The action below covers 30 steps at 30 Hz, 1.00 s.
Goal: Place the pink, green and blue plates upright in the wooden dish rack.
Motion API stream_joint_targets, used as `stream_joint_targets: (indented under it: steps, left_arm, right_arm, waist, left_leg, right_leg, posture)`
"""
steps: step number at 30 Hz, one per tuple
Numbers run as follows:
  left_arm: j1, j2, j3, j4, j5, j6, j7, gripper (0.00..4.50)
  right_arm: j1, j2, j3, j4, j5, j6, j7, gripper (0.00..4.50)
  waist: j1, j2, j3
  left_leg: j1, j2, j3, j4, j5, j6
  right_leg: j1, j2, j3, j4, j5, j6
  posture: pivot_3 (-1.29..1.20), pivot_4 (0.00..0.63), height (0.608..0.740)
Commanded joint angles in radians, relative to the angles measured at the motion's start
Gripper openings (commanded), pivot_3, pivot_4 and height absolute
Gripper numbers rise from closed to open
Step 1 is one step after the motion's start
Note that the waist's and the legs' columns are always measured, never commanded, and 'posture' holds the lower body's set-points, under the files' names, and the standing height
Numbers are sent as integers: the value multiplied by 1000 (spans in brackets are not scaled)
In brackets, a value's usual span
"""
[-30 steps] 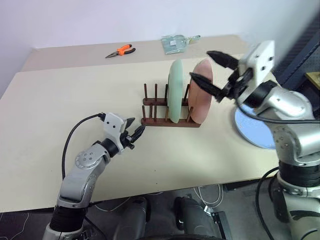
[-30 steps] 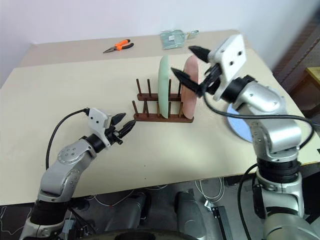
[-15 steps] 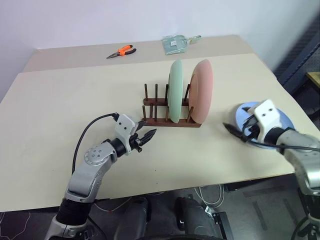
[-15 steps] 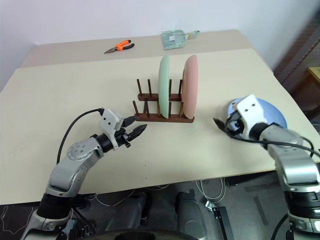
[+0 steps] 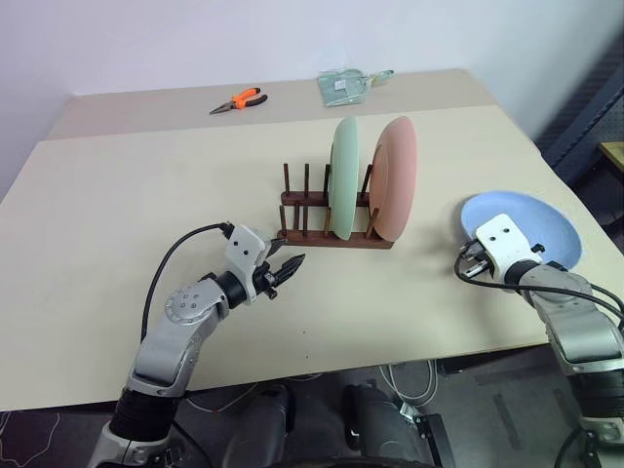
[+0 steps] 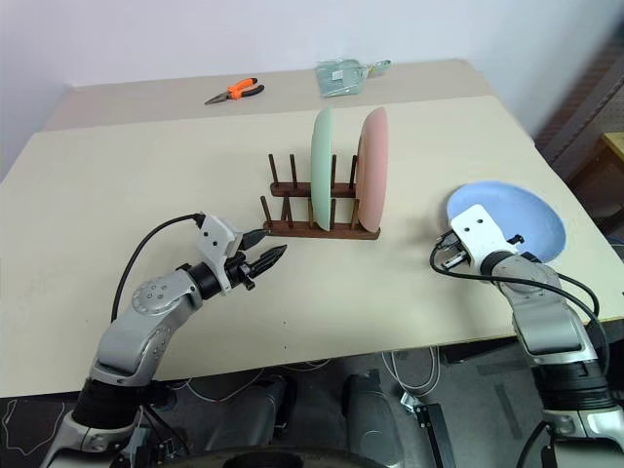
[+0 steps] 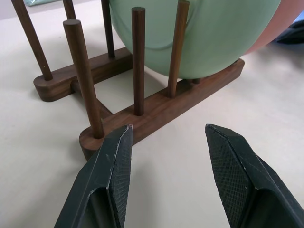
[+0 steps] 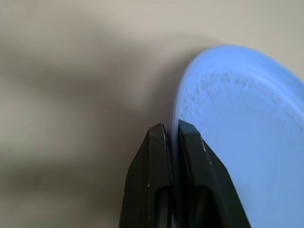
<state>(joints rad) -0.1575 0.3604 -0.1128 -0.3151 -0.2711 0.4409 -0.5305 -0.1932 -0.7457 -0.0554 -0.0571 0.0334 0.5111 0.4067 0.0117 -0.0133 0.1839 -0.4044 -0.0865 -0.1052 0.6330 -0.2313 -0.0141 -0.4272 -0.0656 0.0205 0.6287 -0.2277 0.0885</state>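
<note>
The green plate point(image 5: 342, 178) and pink plate point(image 5: 396, 178) stand upright between the pegs of the wooden dish rack point(image 5: 322, 234), so only the blue plate point(image 5: 531, 227) remains flat on the tabletop point(image 5: 117, 214). The right gripper point(image 8: 169, 137) has its fingers pinched onto that plate's near rim, likely to lift it. The left gripper point(image 7: 166, 142), fingers half open and empty, waits just before the rack's end, perhaps to steady it.

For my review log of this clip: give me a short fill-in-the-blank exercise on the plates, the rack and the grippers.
1. In the wooden dish rack, the green plate stands beside the ____ plate.
2. The right gripper is shut on the ____ plate's rim.
3. The left gripper is ____ and holds nothing.

Missing words: pink; blue; open
</note>
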Motion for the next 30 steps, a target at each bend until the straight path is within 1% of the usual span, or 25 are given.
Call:
stream_joint_targets:
  steps: [1,5,6,8,9,11,13,16,18,20,24,26,30]
  left_arm:
    - [-1,-1,10,-25,10,-40,4,2490]
    - [-3,2,35,-4,19,-64,19,2490]
    - [-4,7,54,7,26,-79,29,2490]
    - [-3,22,111,29,40,-118,53,2490]
    - [-2,30,138,40,46,-134,64,2490]
    - [-3,36,158,54,50,-150,73,2490]
    - [4,51,187,75,59,-177,78,2490]
    - [5,65,216,110,77,-216,95,2490]
    - [5,65,235,130,90,-238,117,2490]
    - [6,62,253,146,105,-260,146,2490]
    - [18,59,268,163,120,-285,182,2490]
    - [47,54,268,155,125,-294,190,2490]
    - [64,44,260,140,129,-293,198,2490]
  right_arm:
    - [-80,31,-61,-25,-12,-68,-58,22]
    - [-172,70,-128,-68,35,-111,-75,22]
    - [-225,94,-167,-112,105,-120,-61,22]
    - [-364,149,-268,-220,322,-79,-32,22]
    - [-422,168,-313,-263,441,-32,-20,22]
    - [-466,181,-353,-297,553,35,-15,22]
    - [-530,205,-391,-338,737,119,-46,22]
    - [-610,266,-385,-401,1013,210,-128,22]
    - [-653,363,-347,-425,1177,220,-254,22]
    - [-670,459,-293,-445,1284,211,-357,22]
    - [-664,550,-210,-453,1370,194,-468,22]
    - [-661,624,-138,-415,1350,188,-534,22]
    - [-669,700,-61,-374,1313,180,-605,22]
  waist:
    - [-3,0,0]
    - [0,1,0]
    - [1,1,0]
    - [-5,1,1]
    - [-9,4,3]
    - [-7,5,4]
    - [3,2,2]
    - [1,2,2]
    - [-4,3,2]
    - [-9,3,2]
    - [-9,3,2]
    - [-11,4,2]
    - [-22,4,2]
  left_leg:
    - [0,0,0,0,0,0]
    - [0,0,0,0,0,0]
    - [0,0,0,0,0,0]
    - [0,0,0,0,0,0]
    - [0,0,0,0,0,0]
    - [0,1,0,-1,0,0]
    - [0,2,-3,-2,0,0]
    - [-1,1,-4,-1,0,0]
    - [-1,0,-3,-1,0,0]
    - [0,1,-2,-1,0,0]
    - [-1,1,-3,-2,0,0]
    - [-1,1,-2,-2,0,0]
    - [-1,0,-2,-2,0,0]
  right_leg:
    - [0,0,0,0,0,0]
    - [0,0,0,0,0,0]
    - [0,1,0,0,0,0]
    - [0,1,0,0,0,0]
    - [-1,1,0,0,0,0]
    - [-2,1,0,1,0,0]
    - [-1,1,-2,1,0,0]
    - [0,0,-3,0,0,0]
    - [0,-1,-2,0,0,0]
    - [-2,-1,-1,1,0,0]
    - [-3,0,-1,2,1,-1]
    - [-3,0,-1,2,1,0]
    - [-4,0,0,3,1,-1]
  posture:
    - [0,150,740]
    - [0,150,740]
    - [0,150,740]
    - [0,150,740]
    - [0,150,740]
    - [0,150,740]
    - [0,150,740]
    - [0,150,740]
    - [0,150,740]
    - [0,150,740]
    - [0,150,740]
    - [0,150,740]
    - [0,150,740]
